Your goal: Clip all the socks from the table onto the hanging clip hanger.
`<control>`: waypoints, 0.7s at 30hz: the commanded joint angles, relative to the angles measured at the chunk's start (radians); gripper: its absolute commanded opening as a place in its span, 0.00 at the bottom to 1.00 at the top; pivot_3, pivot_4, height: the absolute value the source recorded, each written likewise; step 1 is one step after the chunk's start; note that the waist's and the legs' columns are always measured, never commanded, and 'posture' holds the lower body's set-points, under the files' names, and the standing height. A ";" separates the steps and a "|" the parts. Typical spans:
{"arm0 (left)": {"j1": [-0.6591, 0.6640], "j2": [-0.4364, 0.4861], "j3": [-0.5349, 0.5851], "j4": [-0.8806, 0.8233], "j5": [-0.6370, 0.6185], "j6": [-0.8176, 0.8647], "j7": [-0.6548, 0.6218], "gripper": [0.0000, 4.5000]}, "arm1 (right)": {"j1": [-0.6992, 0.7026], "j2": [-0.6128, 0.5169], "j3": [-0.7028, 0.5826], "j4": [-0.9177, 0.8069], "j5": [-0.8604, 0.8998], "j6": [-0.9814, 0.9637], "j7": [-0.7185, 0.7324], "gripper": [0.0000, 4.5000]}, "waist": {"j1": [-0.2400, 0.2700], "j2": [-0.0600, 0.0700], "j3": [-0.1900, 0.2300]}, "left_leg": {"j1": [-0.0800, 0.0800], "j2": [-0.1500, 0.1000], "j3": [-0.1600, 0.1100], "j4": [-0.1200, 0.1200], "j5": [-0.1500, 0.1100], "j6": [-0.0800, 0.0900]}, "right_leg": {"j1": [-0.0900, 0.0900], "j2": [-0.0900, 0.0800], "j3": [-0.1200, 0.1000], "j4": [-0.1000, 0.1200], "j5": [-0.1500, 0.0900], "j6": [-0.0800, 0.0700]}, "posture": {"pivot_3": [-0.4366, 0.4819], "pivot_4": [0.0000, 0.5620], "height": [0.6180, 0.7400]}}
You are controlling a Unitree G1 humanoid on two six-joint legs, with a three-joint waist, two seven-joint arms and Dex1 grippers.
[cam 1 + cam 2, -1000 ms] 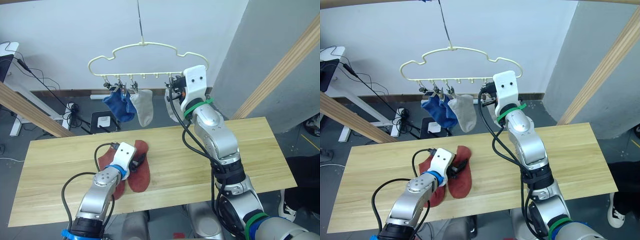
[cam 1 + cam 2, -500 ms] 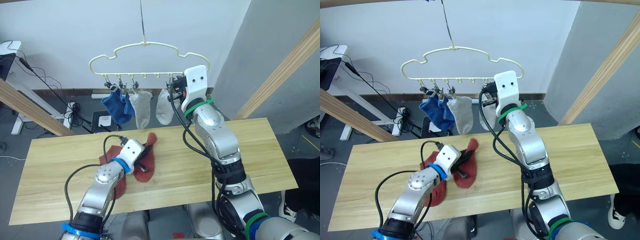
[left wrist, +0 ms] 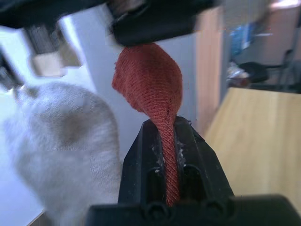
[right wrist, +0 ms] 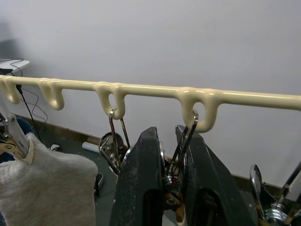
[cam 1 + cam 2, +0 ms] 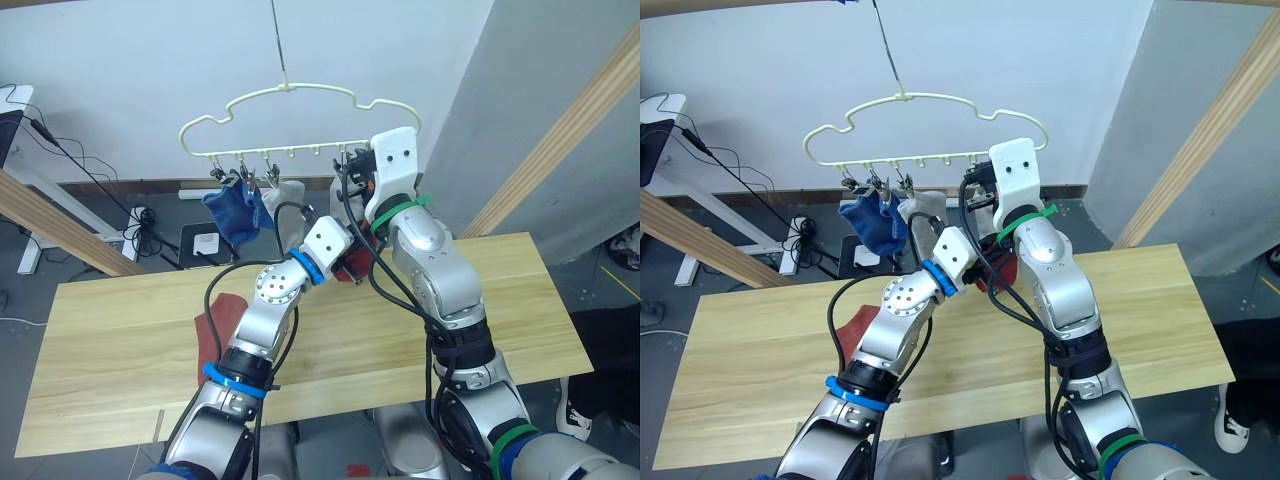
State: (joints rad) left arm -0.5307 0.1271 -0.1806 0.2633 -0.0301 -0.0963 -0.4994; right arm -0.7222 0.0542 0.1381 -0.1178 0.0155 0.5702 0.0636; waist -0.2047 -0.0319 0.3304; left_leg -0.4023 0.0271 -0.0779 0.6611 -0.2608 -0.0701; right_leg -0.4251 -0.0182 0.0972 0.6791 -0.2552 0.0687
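Observation:
The pale-yellow clip hanger (image 5: pixel 290 92) hangs above the far edge of the table (image 5: pixel 520 300). Blue socks (image 5: pixel 232 212) and a grey sock (image 5: pixel 290 190) hang from its left clips. My left gripper (image 3: pixel 165 129) is raised off the table and shut on a rust-red sock (image 3: pixel 150 80), held just below my right gripper (image 5: pixel 350 180). The right gripper (image 4: pixel 169 136) is shut on a metal clip (image 4: pixel 173 175) under the hanger bar (image 4: pixel 141 89). A second rust-red sock (image 5: pixel 208 335) lies on the table at the left, partly hidden by my left arm.
Thick wooden poles slant past the table at the right (image 5: pixel 560 130) and left (image 5: pixel 60 225). Cables and a power strip (image 5: pixel 150 225) lie on the floor behind the table. More empty clips (image 4: pixel 113 141) hang along the bar.
My left arm has lifted one rust-red sock off the table and carried it up and right to the hanger, beside the right gripper. The right gripper has stayed at its clip.

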 commanded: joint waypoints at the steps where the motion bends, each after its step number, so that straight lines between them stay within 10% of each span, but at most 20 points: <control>1: -0.008 -0.010 0.017 0.005 0.014 -0.049 0.038 0.00 | -0.008 0.000 -0.004 -0.064 0.001 0.001 0.002 0.04 | 0.000 0.000 0.000 | 0.000 0.000 0.000 0.000 0.000 0.000 | 0.000 0.000 0.000 0.000 0.000 0.000 | 0.18 0.50 1.00; 21: -0.011 0.010 0.036 0.025 0.060 -0.194 0.118 0.00 | -0.004 -0.003 0.000 -0.071 0.004 0.016 0.005 0.04 | 0.002 0.000 0.000 | 0.000 0.000 0.000 0.000 0.000 0.000 | 0.000 0.000 0.000 0.000 0.000 0.000 | 0.18 0.49 1.00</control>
State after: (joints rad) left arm -0.5295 0.1397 -0.1532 0.2985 0.0187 -0.2541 -0.4036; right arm -0.7219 0.0477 0.1389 -0.1349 0.0157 0.5887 0.0640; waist -0.2030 -0.0318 0.3305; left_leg -0.4024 0.0270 -0.0780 0.6611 -0.2607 -0.0702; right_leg -0.4251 -0.0183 0.0971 0.6789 -0.2552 0.0687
